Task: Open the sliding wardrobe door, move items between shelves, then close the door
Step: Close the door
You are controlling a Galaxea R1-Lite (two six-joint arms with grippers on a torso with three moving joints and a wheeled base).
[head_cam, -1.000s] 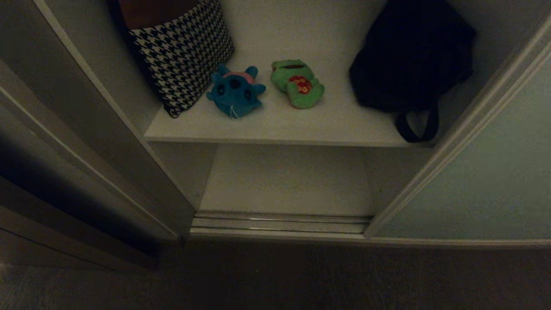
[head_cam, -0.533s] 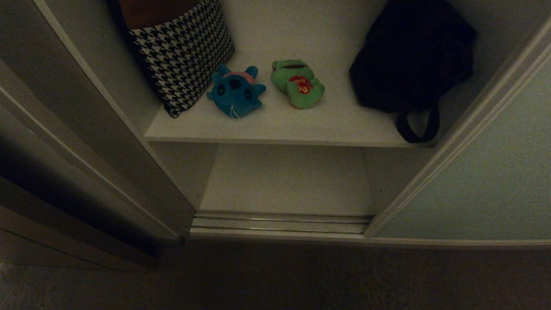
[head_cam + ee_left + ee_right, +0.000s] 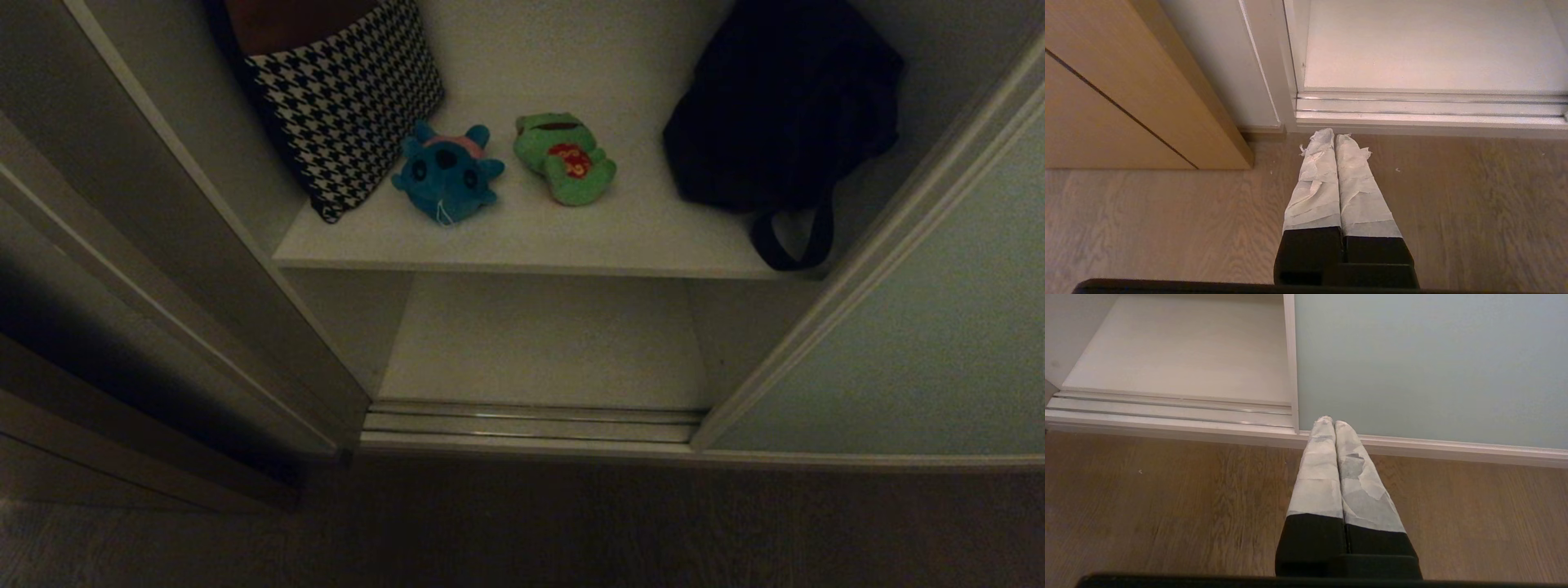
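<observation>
The door (image 3: 939, 327) stands slid to the right, exposing the compartment; this clears access to both shelves, so the opening step is judged complete. The upper shelf (image 3: 522, 241) carries all contents; the lower shelf (image 3: 543, 343) holds nothing in view and is the likely destination for the transfer.

On the upper shelf, the bag (image 3: 780, 106) occupies the right rear, one strap hanging over the front edge. The cushion (image 3: 347, 98) leans at the left. Between them lie the two toys: the blue toy (image 3: 447, 173) touching the cushion's lower corner, the green toy (image 3: 565, 157) just beside it, apart from the bag. Both sit mid-shelf, reachable from the front.

Neither arm appears in the head view. The left gripper (image 3: 1334, 134) and right gripper (image 3: 1330, 421) hang low over the floor (image 3: 1167, 498) before the track (image 3: 1412, 108), fingers pressed together, grasping nothing.

The floor is wood-grain plank; the shelves are smooth matte white. The room is dim.
</observation>
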